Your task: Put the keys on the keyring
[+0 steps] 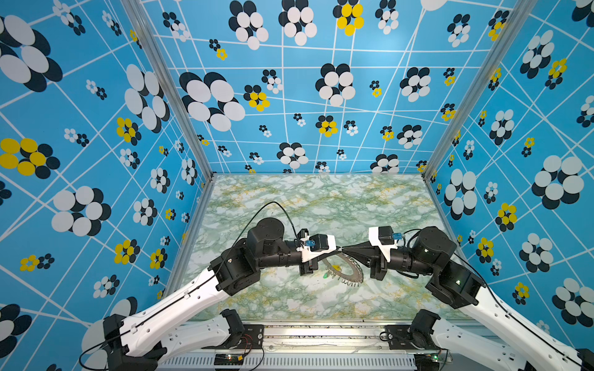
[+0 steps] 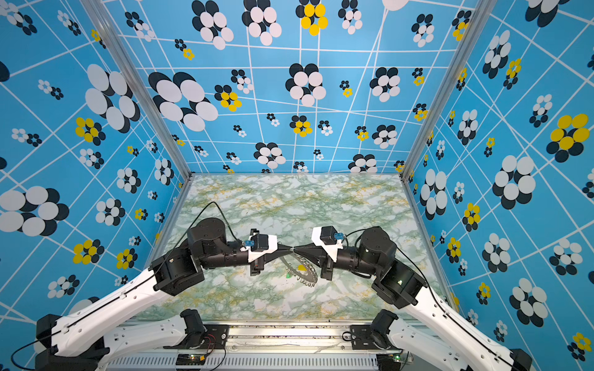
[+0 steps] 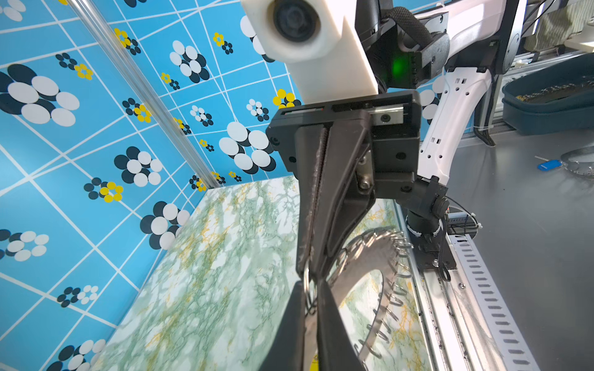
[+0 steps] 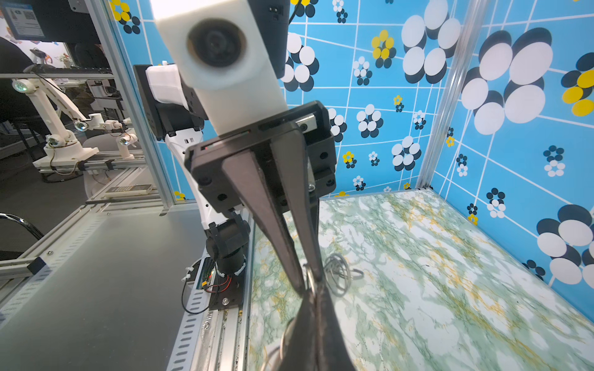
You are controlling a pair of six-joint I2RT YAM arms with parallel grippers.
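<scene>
In both top views the two black grippers meet tip to tip over the middle of the green-veined marble tabletop (image 1: 289, 298). The left gripper (image 1: 337, 250) and right gripper (image 1: 343, 249) both stand closed. Below them the flat grey metal keyring (image 1: 345, 269), its rim lined with small silver wire loops, hangs tilted from its far edge. A small yellow plastic key tag (image 1: 336, 267) shows through its wide hole and a small green plastic key tag (image 1: 325, 275) lies at its left edge; whether either is already threaded on I cannot tell from here.

In the left wrist view, the left gripper (image 3: 310, 289) is pinched on one silver wire loop (image 3: 308, 279) at the keyring (image 3: 363, 266) rim, and the right gripper (image 3: 313, 266) grips the same loop from the opposite side.

In the right wrist view, the right gripper (image 4: 311, 282) is likewise clamped on that loop (image 4: 309, 276).

My judgement: the work is at prying a loop open, and getting the tags onto the ring remains.
</scene>
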